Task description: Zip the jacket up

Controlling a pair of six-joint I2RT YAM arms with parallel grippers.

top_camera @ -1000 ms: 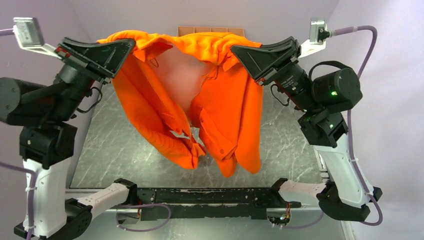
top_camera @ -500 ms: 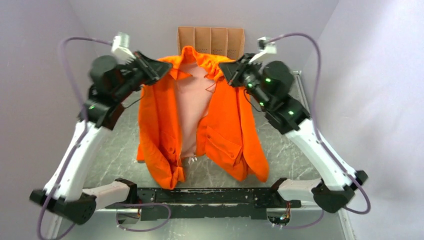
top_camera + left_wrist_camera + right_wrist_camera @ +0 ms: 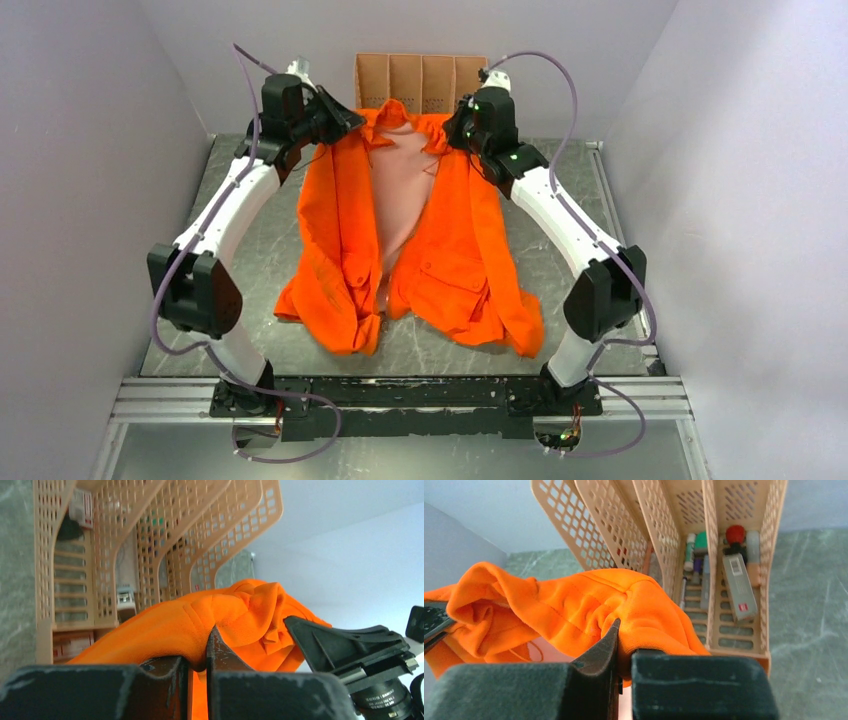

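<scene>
The bright orange jacket (image 3: 452,250) hangs front-open from both grippers, its lower part on the table, its pale pink lining (image 3: 398,190) showing down the middle and its hem bunched near the front edge. My left gripper (image 3: 345,120) is shut on the collar's left shoulder. In the left wrist view the orange jacket fabric (image 3: 165,630) is pinched between the fingers of the left gripper (image 3: 204,652). My right gripper (image 3: 455,125) is shut on the jacket's right shoulder; the right wrist view shows the jacket fabric (image 3: 589,605) folded into the right gripper (image 3: 621,645). The zipper is not discernible.
A tan perforated organiser (image 3: 420,78) stands against the back wall just behind the collar, holding pens and small items (image 3: 736,582). Grey walls close in on both sides. The marbled table top (image 3: 250,260) shows left and right of the jacket. Both arms reach far back.
Both arms have swung from high near the camera down to the back of the table, carrying the jacket with them. The jacket went from hanging in the air to being lowered onto the table, its top still held up by both grippers.
</scene>
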